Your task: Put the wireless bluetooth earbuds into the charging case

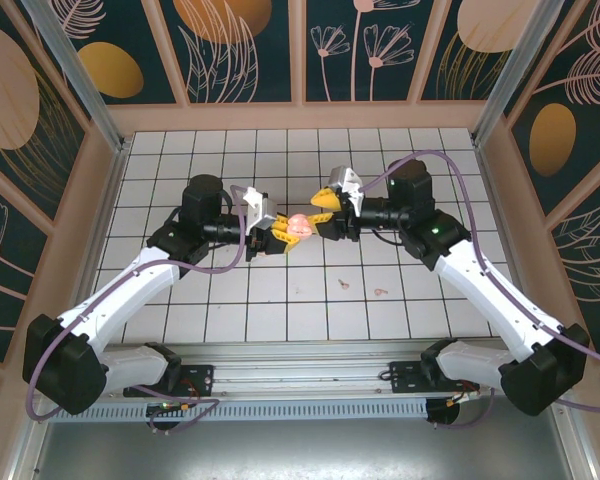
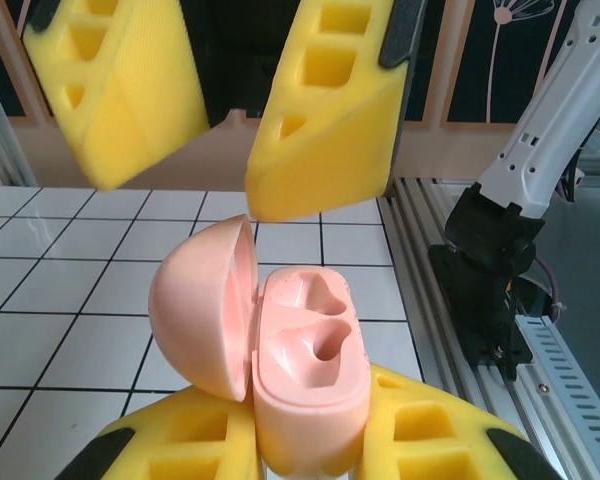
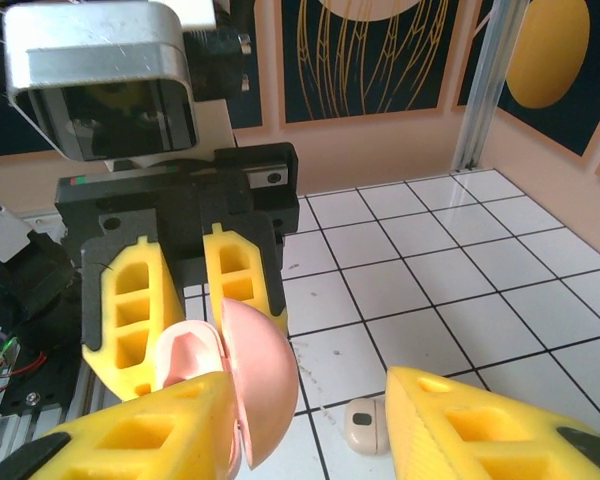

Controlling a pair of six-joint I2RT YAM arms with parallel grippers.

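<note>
While the left gripper (image 1: 281,234) clamps the pale pink charging case (image 2: 305,350), hinged open, the right gripper (image 1: 324,207) gapes.

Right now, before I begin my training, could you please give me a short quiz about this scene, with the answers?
1. True or false: both earbuds already sit inside the charging case.
2. Which gripper holds the case? A) left B) right C) neither
3. Fill in: the lid of the case stands ____.
Key: 1. False: both recesses are empty, and the earbuds lie on the tiled table. 2. A: the left gripper clamps the base, and the right gripper is open beside the lid. 3. open.
</note>
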